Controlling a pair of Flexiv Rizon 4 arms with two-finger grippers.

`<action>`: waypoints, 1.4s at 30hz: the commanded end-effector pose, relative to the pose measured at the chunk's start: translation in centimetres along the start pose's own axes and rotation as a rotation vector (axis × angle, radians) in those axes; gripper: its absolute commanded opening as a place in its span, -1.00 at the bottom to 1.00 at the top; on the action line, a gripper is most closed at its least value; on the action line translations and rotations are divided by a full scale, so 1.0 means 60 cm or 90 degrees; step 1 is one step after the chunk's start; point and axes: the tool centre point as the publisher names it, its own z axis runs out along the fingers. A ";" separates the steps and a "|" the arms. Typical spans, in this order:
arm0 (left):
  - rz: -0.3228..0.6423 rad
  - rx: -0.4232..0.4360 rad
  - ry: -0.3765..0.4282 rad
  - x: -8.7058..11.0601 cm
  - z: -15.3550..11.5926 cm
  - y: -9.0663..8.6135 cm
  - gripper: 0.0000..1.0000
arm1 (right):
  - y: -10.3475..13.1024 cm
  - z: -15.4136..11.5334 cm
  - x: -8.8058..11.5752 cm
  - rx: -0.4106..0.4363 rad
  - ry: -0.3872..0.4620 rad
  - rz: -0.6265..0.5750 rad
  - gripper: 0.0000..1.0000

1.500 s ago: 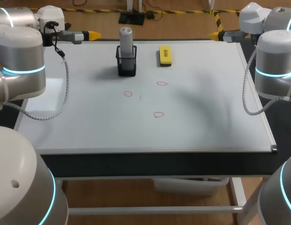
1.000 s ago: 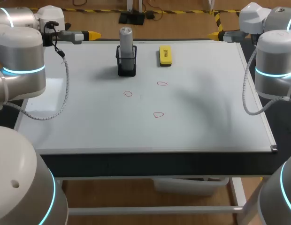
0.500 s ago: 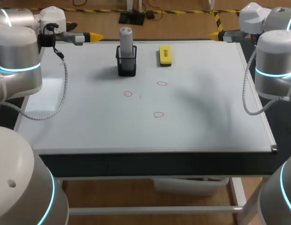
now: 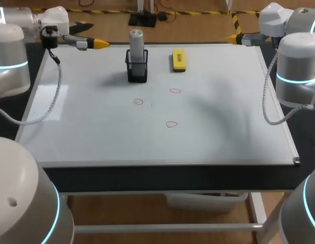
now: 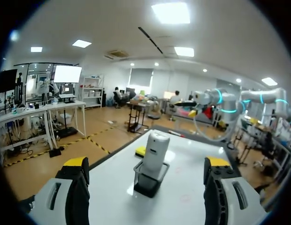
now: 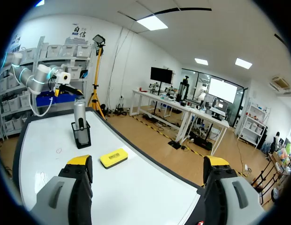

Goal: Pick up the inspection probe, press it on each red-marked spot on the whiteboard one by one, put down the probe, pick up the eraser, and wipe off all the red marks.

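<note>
The probe (image 5: 155, 152) stands upright ahead of the left fingers (image 5: 76, 164), which are spread apart.

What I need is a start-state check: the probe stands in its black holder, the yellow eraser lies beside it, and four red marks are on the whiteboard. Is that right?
Not quite. The head view shows three red marks on the whiteboard, not four. The probe does stand in its black holder, with the yellow eraser beside it.
</note>
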 end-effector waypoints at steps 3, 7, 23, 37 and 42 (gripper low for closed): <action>0.009 0.012 0.113 -0.007 0.016 0.005 1.00 | 0.000 0.001 -0.001 0.002 0.001 0.000 1.00; 0.013 0.019 0.135 -0.002 0.028 0.009 1.00 | 0.000 0.001 -0.001 0.002 0.001 0.000 1.00; 0.043 0.026 0.235 -0.003 0.092 0.020 1.00 | 0.000 0.001 -0.001 0.002 0.001 0.000 1.00; 0.025 0.071 0.267 0.004 0.139 0.040 1.00 | 0.000 0.001 -0.001 0.002 0.001 0.000 1.00; 0.004 0.095 0.280 0.007 0.155 0.051 1.00 | 0.000 0.001 -0.001 0.002 0.001 0.000 1.00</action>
